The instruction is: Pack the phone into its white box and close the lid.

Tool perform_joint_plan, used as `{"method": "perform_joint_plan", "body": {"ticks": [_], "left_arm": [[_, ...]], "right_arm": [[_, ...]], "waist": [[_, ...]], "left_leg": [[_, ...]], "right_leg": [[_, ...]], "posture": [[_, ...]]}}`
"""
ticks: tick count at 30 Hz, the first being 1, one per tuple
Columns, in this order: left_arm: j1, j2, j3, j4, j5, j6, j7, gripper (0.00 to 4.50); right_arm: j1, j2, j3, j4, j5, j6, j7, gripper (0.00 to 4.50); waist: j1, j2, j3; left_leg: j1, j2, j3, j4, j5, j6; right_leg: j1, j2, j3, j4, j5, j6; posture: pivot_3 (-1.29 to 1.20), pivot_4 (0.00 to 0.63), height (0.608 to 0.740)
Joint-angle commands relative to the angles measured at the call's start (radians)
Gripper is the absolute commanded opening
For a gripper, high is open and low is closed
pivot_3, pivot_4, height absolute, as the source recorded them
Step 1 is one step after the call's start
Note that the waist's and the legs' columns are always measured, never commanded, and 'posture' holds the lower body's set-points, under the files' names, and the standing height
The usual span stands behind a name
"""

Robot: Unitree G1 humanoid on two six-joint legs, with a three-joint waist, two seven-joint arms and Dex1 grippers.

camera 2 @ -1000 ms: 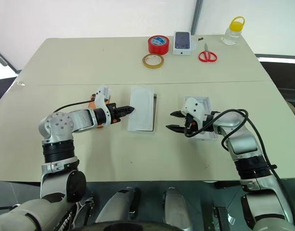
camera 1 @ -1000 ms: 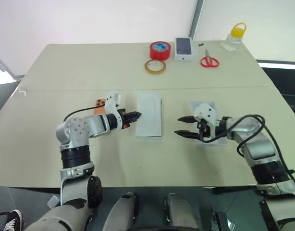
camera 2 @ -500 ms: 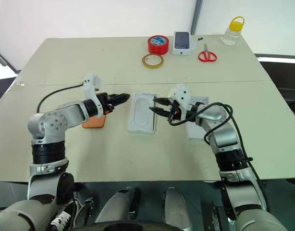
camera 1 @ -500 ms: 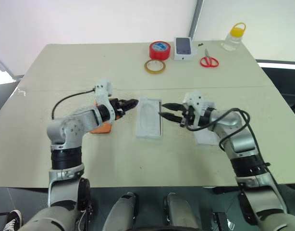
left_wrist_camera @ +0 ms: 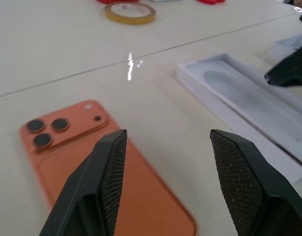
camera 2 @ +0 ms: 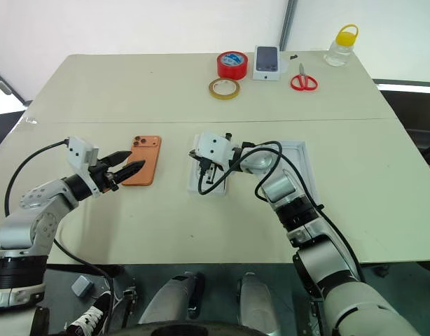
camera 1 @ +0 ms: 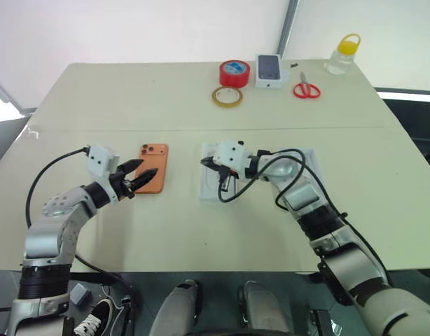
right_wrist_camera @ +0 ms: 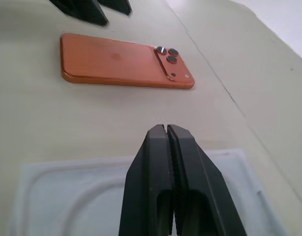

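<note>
Orange and lying face down, the phone [camera 1: 153, 178] rests flat on the beige table [camera 1: 96, 105], left of centre, camera cluster at its far end. Our left gripper [camera 1: 140, 176] sits at its near left edge, jaws spread with nothing between them; in the left wrist view the two fingers [left_wrist_camera: 109, 172] hang just over the phone's near end, and we cannot tell whether they touch it.

Right of the phone, apart from it, lies a white box part with raised sides and a rounded outline inside, and just right of that a shallow white box [camera 1: 307, 159], partly hidden by our right arm. We cannot tell whether that is the tray or the lid.

Our right gripper [camera 1: 205, 162] is over the far left corner of the box part, jaws pressed together and holding nothing. Whether the tips touch the box part is unclear.

Risks, as we judge them:
- The phone is thin and flat on a smooth table, so a closing grip could slide off its edge or push it away.
- The closed right tips could shove the light box part out of place.
- The right wrist's loose black cable [camera 1: 232, 189] hangs over the box part and could drag it.
</note>
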Motion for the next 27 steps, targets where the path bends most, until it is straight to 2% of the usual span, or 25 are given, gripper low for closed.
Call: {"method": "perform_joint_plan", "body": {"ticks": [1,7,13,27], "left_arm": [[-0.016,-0.025,0.038,-0.062,-0.031,-0.024,0.037,2.85],[-0.055,-0.084,0.085,-0.102,-0.078,-0.040,0.102,2.85],[-0.060,-0.083,0.076,-0.098,-0.078,-0.050,0.113,2.85],[-0.087,-0.094,0.053,-0.076,-0.065,-0.068,0.121,2.85]], "right_arm": [[-0.025,-0.008,0.030,0.064,-0.060,-0.057,-0.008,0.10],[-0.051,-0.028,0.064,0.129,-0.127,-0.098,0.010,0.10],[-0.065,-0.032,0.058,0.129,-0.139,-0.078,0.041,0.10],[-0.063,-0.084,0.081,0.061,-0.215,-0.029,0.104,0.10]], "waist": [[0.003,0.000,0.000],[-0.008,0.000,0.000],[-0.025,0.000,0.000],[-0.026,0.000,0.000]], "left_leg": [[0.000,0.000,0.000,0.000,0.000,0.000],[0.000,0.000,0.000,0.000,0.000,0.000],[0.000,0.000,0.000,0.000,0.000,0.000],[0.000,0.000,0.000,0.000,0.000,0.000]], "right_leg": [[0.000,0.000,0.000,-0.001,0.000,0.000],[0.003,0.000,0.000,0.001,0.000,0.000],[0.003,0.001,0.000,0.002,0.000,0.000],[0.003,0.001,0.000,0.002,0.000,0.000]], "posture": [[0.00,0.150,0.740],[0.00,0.150,0.740],[0.00,0.150,0.740],[0.00,0.150,0.740]]}}
